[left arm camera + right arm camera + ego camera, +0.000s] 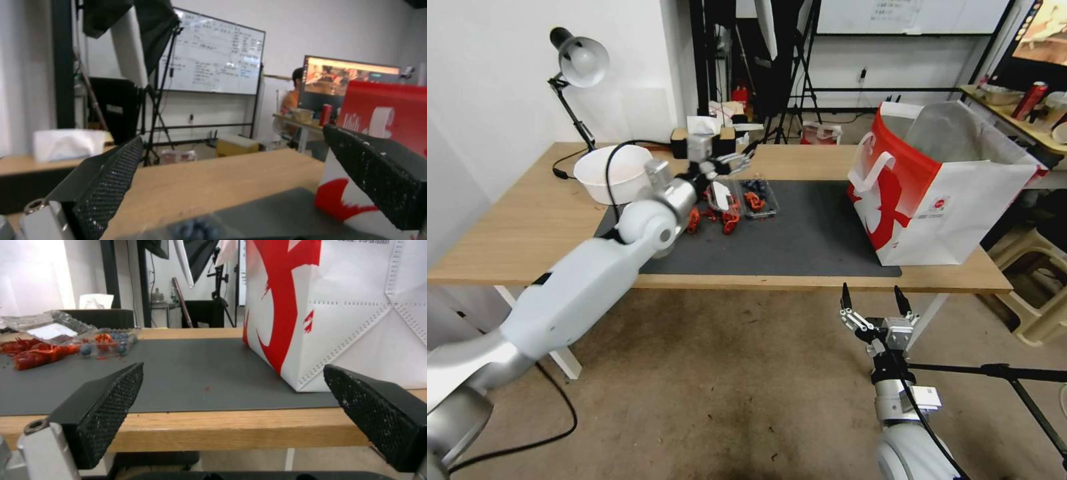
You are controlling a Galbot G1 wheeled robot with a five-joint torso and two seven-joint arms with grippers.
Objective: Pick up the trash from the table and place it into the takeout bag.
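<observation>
Left gripper (735, 162) hovers wide open and empty above the clear plastic clamshell (758, 197) and red scraps (725, 219) on the grey mat (814, 233); I'd descend squarely before closing. Right gripper (874, 300) waits open below the table (514, 227) edge; takeout bag (934, 193) stands beyond.

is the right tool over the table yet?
No. In the head view the right tool hangs open below the front edge of the table, short of the bag.

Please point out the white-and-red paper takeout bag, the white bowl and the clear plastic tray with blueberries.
white-and-red paper takeout bag (954, 220): head view, white front panel.
white bowl (594, 179): head view, outer wall.
clear plastic tray with blueberries (759, 197): head view, tray middle.
</observation>
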